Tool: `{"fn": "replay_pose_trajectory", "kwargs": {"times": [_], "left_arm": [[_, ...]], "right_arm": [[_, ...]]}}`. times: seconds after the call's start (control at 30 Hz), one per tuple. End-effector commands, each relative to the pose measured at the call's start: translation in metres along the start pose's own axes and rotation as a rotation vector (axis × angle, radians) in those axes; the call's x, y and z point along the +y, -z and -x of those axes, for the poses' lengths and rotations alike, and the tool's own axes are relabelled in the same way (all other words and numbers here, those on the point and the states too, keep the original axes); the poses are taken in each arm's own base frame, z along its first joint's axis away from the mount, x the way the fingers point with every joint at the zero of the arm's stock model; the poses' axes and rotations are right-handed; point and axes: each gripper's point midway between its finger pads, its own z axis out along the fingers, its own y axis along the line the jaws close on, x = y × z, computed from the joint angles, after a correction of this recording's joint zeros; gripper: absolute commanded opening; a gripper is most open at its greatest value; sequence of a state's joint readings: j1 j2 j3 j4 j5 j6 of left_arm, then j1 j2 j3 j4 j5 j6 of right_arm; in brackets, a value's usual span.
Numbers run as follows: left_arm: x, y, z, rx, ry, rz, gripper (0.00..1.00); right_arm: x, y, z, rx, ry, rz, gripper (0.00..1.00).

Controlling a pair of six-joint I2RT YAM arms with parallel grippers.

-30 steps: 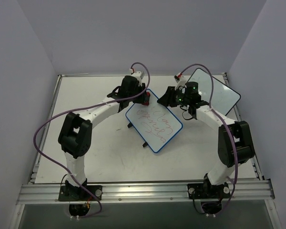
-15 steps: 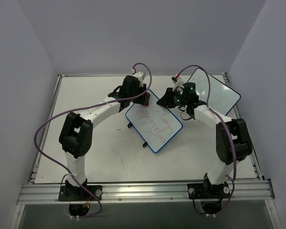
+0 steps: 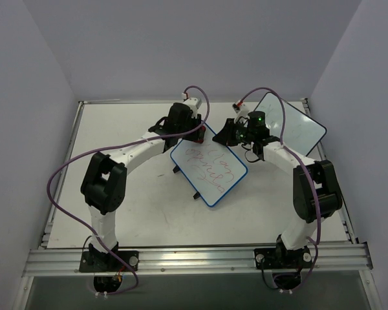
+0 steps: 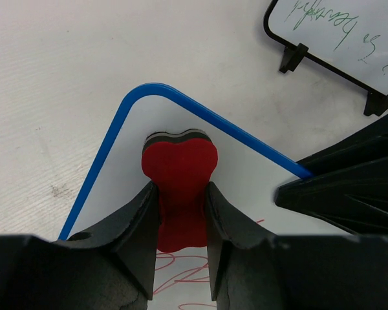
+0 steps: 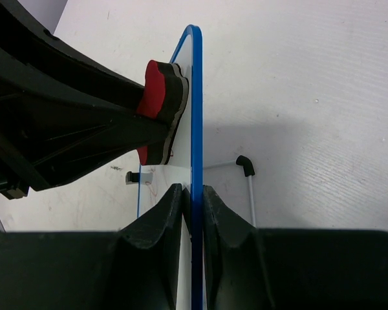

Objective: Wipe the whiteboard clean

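Whiteboard (image 3: 210, 171) (red scribbles), rim clamped in right jaws, left jaws clamped on red eraser (image 4: 179, 168).

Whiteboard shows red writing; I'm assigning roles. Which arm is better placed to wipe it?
Left. The left gripper holds the red eraser against the whiteboard's corner, near the writing; the right gripper is shut on the blue rim, steadying it.

A flat white board with a thin black rim (image 3: 304, 129) lies at the far right of the white table (image 3: 136, 213), faint green handwriting (image 4: 323, 26) across its face and small black feet (image 4: 292, 57) at its edge. A ribbed silver metal rail (image 3: 194, 258) runs along the table's near edge, and plain pale lilac walls (image 3: 181, 45) enclose the other three sides.
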State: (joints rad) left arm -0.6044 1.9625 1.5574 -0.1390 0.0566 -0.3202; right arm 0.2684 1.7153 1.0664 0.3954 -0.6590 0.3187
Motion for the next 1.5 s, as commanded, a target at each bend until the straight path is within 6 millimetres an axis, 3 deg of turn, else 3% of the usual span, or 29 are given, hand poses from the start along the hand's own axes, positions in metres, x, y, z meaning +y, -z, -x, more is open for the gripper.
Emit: {"fn": "replay_pose_trajectory", "kwargs": {"times": [0.0,0.2,0.6,0.8,1.1,1.13,1.2,1.47], "left_arm": [[-0.028,0.008,0.027,-0.076,-0.055,-0.067,0.02],[-0.021,0.005,0.028,-0.073,-0.055,-0.029,0.02],[0.021,-0.006,0.028,-0.037,0.001,0.118,0.02],[0.025,-0.007,0.015,-0.018,0.01,0.124,0.02],[0.007,0.007,0.01,-0.09,0.001,0.062,0.02],[0.012,0.007,0.0,-0.078,0.004,0.074,0.02],[0.01,0.01,0.005,-0.118,0.01,0.063,0.02],[0.017,0.013,-0.017,-0.099,0.036,0.072,0.02]], "right_arm": [[0.016,-0.002,0.019,-0.038,0.093,0.035,0.01],[0.02,-0.002,0.019,-0.034,0.106,0.038,0.0],[0.021,-0.002,0.015,-0.02,0.13,0.032,0.0],[0.022,-0.001,0.015,-0.019,0.133,0.03,0.0],[0.021,-0.001,0.015,-0.02,0.135,0.03,0.0],[0.022,0.0,0.015,-0.021,0.135,0.03,0.0],[0.024,0.0,0.015,-0.023,0.141,0.035,0.0],[0.027,0.0,0.016,-0.026,0.149,0.04,0.0]]}}
